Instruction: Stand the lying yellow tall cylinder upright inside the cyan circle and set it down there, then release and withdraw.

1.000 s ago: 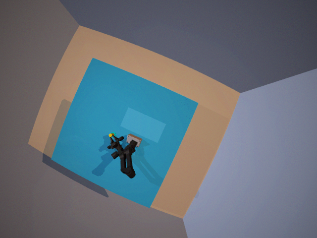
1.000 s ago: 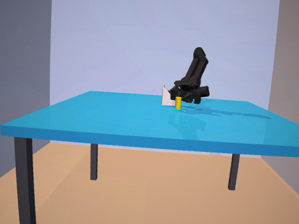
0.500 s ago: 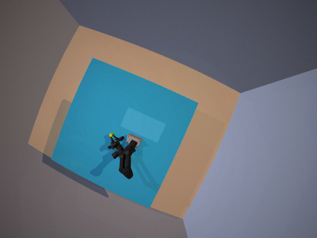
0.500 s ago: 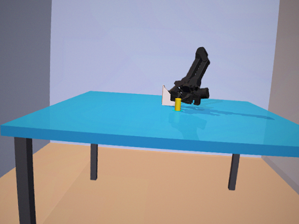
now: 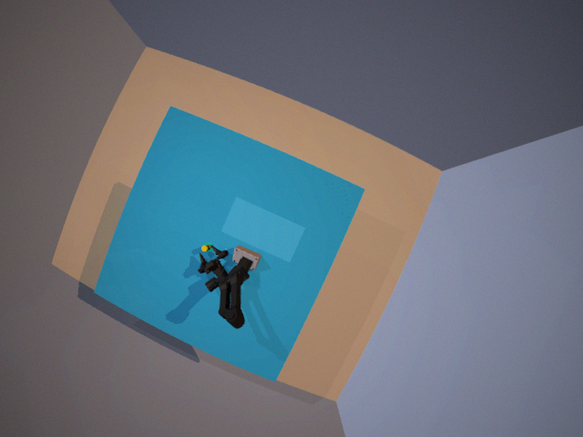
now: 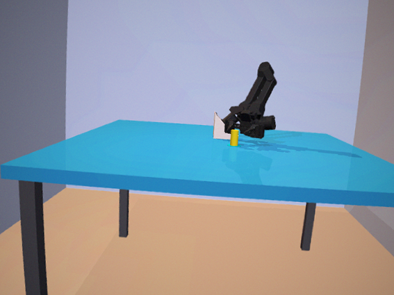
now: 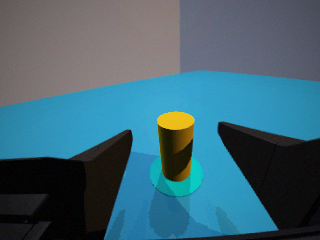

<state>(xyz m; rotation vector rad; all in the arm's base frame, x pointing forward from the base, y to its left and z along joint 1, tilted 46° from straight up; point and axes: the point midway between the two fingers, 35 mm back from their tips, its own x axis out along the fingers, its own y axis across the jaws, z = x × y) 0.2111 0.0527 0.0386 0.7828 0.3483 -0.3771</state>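
The yellow tall cylinder (image 5: 205, 248) (image 6: 233, 137) (image 7: 175, 147) stands upright on the cyan circle (image 7: 192, 182) on the blue table (image 6: 145, 158) (image 5: 198, 164). In the wrist view its base lies inside the circle, near the middle. My gripper (image 7: 174, 130) (image 5: 209, 251) (image 6: 233, 124) is open. Its two dark fingers stand wide on either side of the cylinder, with a clear gap on each side and no touch. The arm leans low over the table behind the cylinder.
A white wedge-shaped block (image 5: 247, 257) (image 6: 220, 129) stands close beside the cylinder and the arm. A paler rectangle (image 5: 262, 228) is marked on the table beyond it. The table's edges are far from the gripper.
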